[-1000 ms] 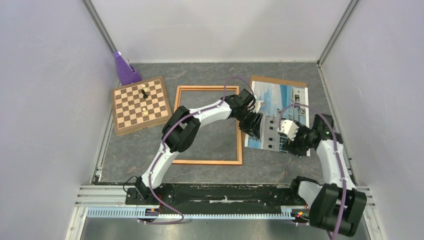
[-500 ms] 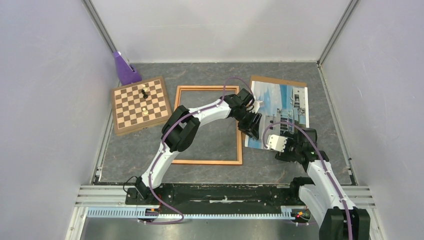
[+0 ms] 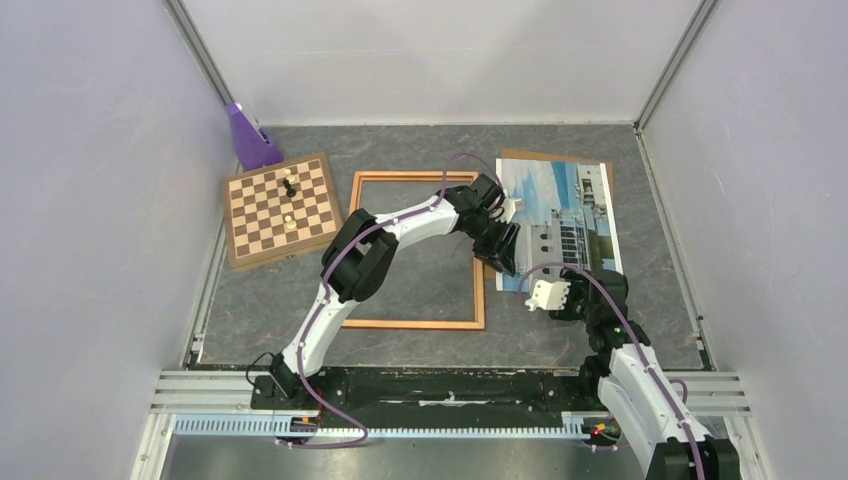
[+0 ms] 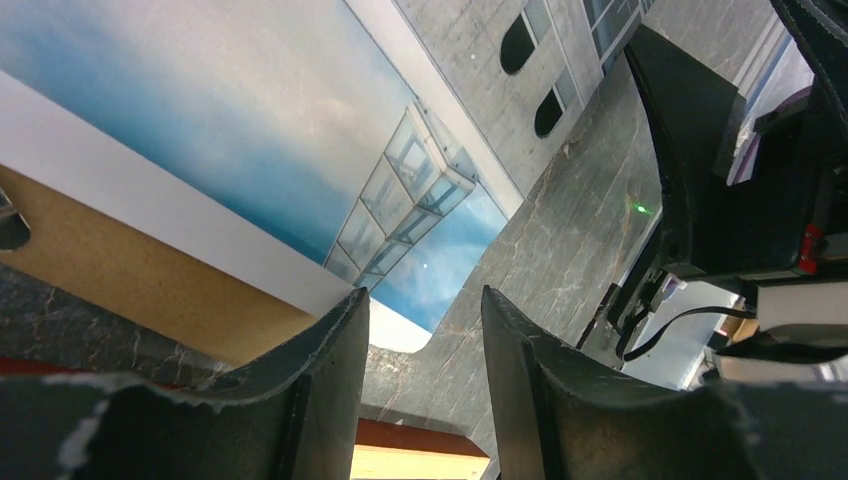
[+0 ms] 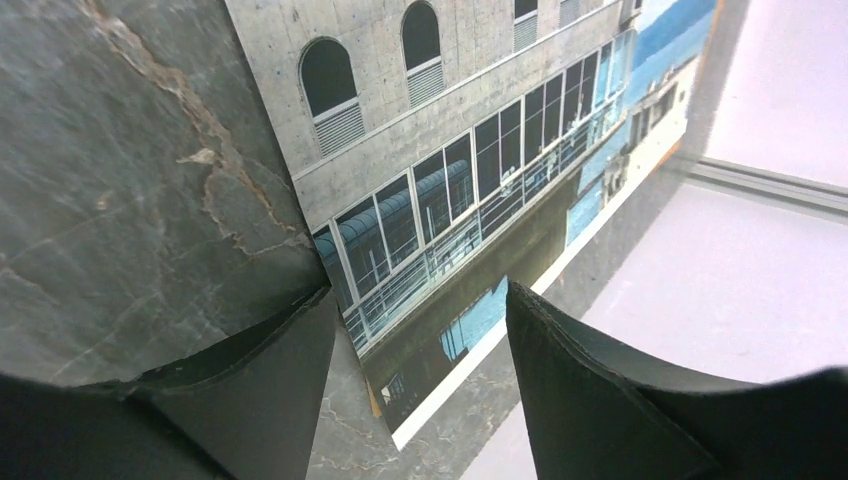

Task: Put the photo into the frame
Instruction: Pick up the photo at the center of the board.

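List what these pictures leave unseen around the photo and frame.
- Top view: the left gripper covers part of the right rail of the frame.
- Top view: the right gripper hides the near edge of the photo.
- Wrist views: whether any finger touches the photo cannot be told.
- Top view: the chess pieces are too small to identify.

Twin robot arms: white shells, black joints, purple cabling.
Overhead view: the left arm (image 3: 405,226) has white tubular links and bulky black joint housings, and a thin purple cable (image 3: 449,175) runs along it, looping free near the wrist. The right arm (image 3: 645,390), at 5 o'clock, has the same build, with a small white boxy block (image 3: 545,293) at the wrist. The left gripper (image 4: 425,340) and right gripper (image 5: 420,340) have matt black wedge-shaped fingers (image 4: 320,400) with rough, nicked edges. A green pinpoint light (image 4: 637,208) sits on the grey table top at 3 o'clock in the left wrist view.
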Available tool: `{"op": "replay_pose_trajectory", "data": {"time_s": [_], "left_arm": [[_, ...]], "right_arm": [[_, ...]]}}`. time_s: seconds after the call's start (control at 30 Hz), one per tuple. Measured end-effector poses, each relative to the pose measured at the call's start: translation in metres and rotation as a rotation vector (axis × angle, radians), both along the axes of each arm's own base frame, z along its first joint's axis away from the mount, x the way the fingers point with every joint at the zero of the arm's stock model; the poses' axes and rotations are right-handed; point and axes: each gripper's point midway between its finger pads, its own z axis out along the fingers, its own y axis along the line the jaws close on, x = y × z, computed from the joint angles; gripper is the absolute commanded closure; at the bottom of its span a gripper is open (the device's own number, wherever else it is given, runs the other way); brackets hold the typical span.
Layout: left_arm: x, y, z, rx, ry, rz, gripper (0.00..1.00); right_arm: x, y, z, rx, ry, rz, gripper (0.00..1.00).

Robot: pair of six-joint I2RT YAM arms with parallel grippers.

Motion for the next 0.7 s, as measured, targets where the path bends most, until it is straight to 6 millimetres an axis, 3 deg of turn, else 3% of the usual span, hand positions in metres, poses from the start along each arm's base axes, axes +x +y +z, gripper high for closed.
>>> {"op": "replay_pose_trajectory", "data": {"time_s": [0.23, 0.43, 0.57, 0.7], "left_arm": [[-0.001, 0.001, 0.002, -0.013, 0.018, -0.006, 0.5], [-0.005, 0.002, 0.004, -0.018, 0.038, -0.016, 0.5], [-0.005, 0.002, 0.004, -0.016, 0.041, -0.016, 0.51], [-0.003, 0.001, 0.008, -0.02, 0.038, -0.014, 0.51]], "right_arm": [[0.006, -0.006, 0.001, -0.05, -0.113, 0.002, 0.41], [0.002, -0.009, -0.008, -0.078, -0.106, 0.006, 0.78], [-0.004, -0.01, -0.016, -0.065, -0.076, -0.012, 0.98], [-0.007, -0.008, -0.016, -0.019, -0.043, -0.044, 1.0]]}}
